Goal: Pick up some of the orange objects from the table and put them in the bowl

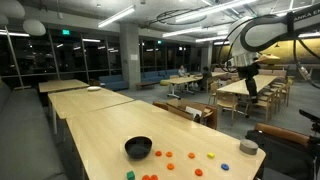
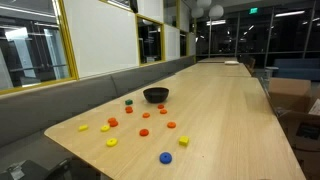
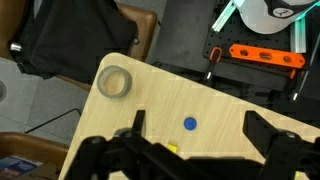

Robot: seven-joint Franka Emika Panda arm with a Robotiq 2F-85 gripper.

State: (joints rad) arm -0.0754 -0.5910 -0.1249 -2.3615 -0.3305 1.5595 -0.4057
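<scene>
Beneath the gripper (image 3: pixel 192 116), jaws spread wide and empty, a flat round blue disc (image 3: pixel 190 125) lies on the smooth pale-wood table (image 3: pixel 230 100); glossy black bowl (image 2: pixel 155 95) and tiny orange discs (image 2: pixel 113 123) sit well off.

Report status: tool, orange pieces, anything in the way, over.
Tool open, empty, high over table corner. Orange pieces scattered on table beside bowl. Yellow pieces, blue piece, green piece mixed among them.
</scene>
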